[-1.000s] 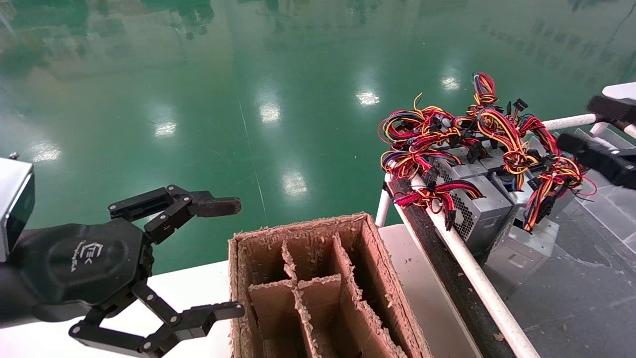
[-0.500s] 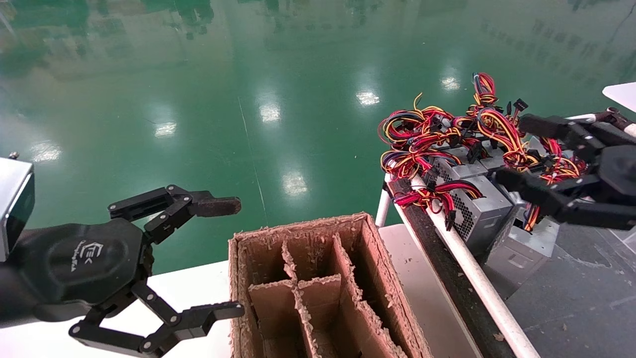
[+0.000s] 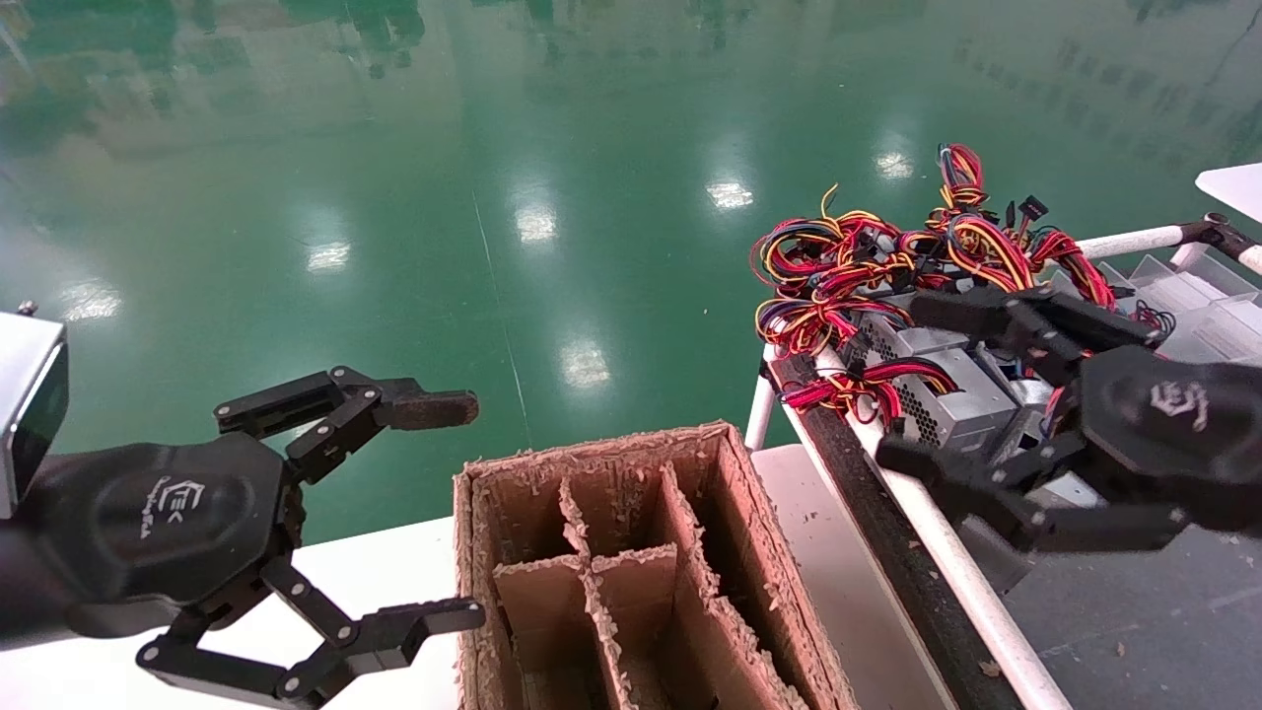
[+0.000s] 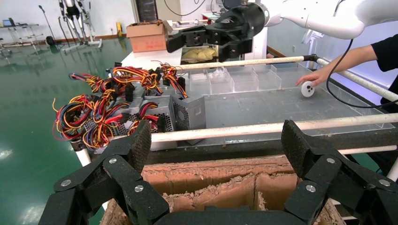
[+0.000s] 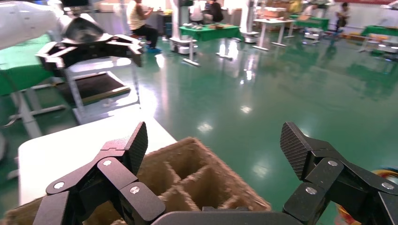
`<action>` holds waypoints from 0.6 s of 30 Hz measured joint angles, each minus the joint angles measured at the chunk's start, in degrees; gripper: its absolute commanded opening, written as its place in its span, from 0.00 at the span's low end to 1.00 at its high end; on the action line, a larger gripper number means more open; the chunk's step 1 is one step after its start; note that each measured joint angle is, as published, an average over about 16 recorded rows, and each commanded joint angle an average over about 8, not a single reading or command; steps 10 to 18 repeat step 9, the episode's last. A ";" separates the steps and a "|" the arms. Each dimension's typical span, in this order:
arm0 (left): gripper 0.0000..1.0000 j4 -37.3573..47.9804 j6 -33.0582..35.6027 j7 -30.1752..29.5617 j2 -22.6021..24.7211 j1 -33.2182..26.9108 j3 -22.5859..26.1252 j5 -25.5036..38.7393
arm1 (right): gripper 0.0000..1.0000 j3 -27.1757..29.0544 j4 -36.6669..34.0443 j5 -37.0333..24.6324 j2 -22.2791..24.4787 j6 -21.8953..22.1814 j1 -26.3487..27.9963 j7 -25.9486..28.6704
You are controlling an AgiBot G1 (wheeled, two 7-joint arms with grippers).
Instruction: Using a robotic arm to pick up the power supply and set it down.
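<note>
Green glossy floor (image 3: 552, 197) behind. Power supplies (image 3: 946, 404) with tangled wires are heaped at the desk's (image 3: 1134, 602) far-left corner; right tool (image 3: 912, 380) is spread open above them. Left tool (image 3: 473, 508), spread open, is parked beside a divided cardboard box (image 3: 631, 572).

Showing two black linkage grippers: right gripper (image 3: 912, 380) and left gripper (image 3: 473, 513), each carrying a white logo on a rounded black palm housing. Displaying silver screw heads along the linkage bars. Wearing textured black fingertip pads (image 5: 295, 147), one left pad looking brownish. Trailing a white tubular arm (image 4: 328, 14) with black cable.
</note>
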 measured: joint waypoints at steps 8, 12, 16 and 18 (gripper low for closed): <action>1.00 0.00 0.00 0.00 0.00 0.00 0.00 0.00 | 1.00 0.86 4.55 -0.61 -0.65 0.07 -1.48 1.45; 1.00 0.00 0.00 0.00 0.00 0.00 0.00 0.00 | 1.00 0.94 5.01 -0.67 -0.71 0.08 -1.62 1.59; 1.00 0.00 0.00 0.00 0.00 0.00 0.00 0.00 | 1.00 0.94 5.01 -0.67 -0.71 0.08 -1.62 1.59; 1.00 0.00 0.00 0.00 0.00 0.00 0.00 0.00 | 1.00 0.94 5.01 -0.67 -0.71 0.08 -1.62 1.59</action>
